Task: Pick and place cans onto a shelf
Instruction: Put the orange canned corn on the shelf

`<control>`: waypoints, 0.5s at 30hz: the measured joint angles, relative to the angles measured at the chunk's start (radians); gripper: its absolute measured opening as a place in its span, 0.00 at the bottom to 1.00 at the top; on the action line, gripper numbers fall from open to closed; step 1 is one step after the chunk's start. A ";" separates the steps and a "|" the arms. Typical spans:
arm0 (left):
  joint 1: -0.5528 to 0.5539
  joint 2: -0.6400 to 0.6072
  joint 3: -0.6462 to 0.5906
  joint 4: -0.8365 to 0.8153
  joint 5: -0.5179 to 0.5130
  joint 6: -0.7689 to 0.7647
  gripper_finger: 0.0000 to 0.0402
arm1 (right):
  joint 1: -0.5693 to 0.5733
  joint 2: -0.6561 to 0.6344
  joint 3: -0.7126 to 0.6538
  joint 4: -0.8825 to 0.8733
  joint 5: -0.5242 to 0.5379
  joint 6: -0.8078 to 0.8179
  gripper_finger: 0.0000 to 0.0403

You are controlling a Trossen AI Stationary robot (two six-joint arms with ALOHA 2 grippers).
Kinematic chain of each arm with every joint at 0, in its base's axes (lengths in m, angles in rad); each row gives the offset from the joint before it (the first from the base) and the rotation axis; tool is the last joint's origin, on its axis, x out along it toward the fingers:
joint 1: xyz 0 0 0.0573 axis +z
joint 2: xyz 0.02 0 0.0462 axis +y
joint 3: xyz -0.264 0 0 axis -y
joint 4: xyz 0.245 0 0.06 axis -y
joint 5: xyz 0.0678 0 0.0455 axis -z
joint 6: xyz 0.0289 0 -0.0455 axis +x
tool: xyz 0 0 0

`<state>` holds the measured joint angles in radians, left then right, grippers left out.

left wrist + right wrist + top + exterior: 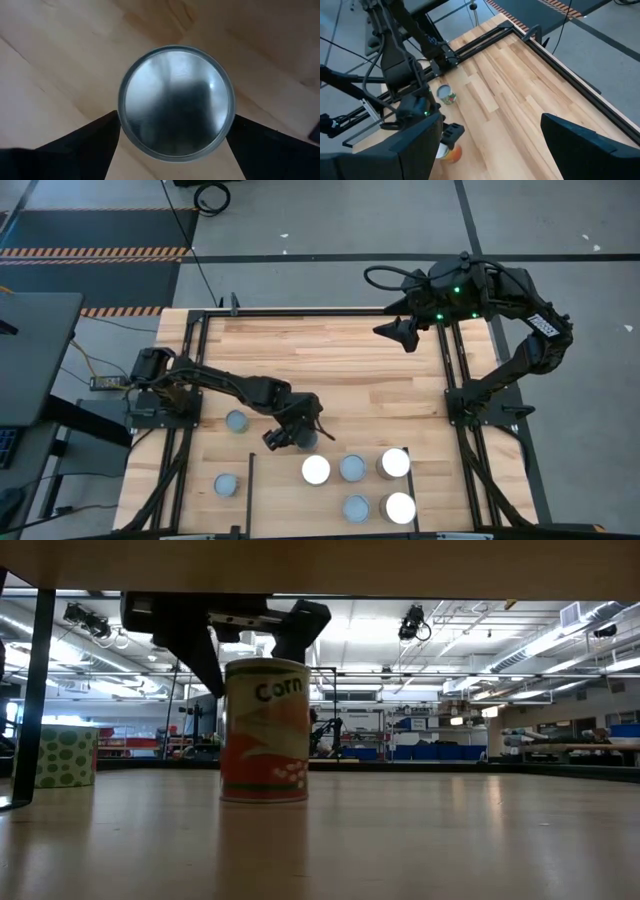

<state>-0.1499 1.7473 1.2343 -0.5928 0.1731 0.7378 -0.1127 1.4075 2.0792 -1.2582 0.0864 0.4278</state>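
Note:
A corn can with tan-orange sides (264, 730) stands upright on its base on the tabletop, just beyond the shelf's far edge. Its silver top fills the left wrist view (175, 102). My left gripper (293, 437) hangs over it, open, with one finger close beside each side of the can's upper part (175, 120). Several cans (352, 468) stand on the light-wood shelf (300, 505) near the table's front edge. My right gripper (398, 332) waits open and empty above the far right of the table (492, 130). My left gripper comes at the corn can from above, pointing down, with its fingers (102, 137) at two opposite sides of the can near the rim (122, 117). I cannot tell whether they touch it. The can stands upright on the table.
Two more cans stand on the table left of the shelf (236, 421) (227, 484); one shows green-dotted in the low view (68, 755). A black shelf leg (40, 690) stands at the left. Black frame rails (455, 370) run along the table's sides.

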 joint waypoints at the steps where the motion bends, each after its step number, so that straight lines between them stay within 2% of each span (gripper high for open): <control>1: -0.003 0.000 0.000 0.009 0.003 -0.005 0.88 | 0.000 0.000 0.000 0.001 0.000 0.000 0.86; 15: -0.005 0.041 0.000 0.095 0.068 -0.054 0.88 | 0.036 0.000 0.000 -0.001 -0.010 0.053 0.86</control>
<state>-0.1547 1.7882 1.2343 -0.4979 0.2409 0.6838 -0.0770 1.4075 2.0792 -1.2591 0.0765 0.4805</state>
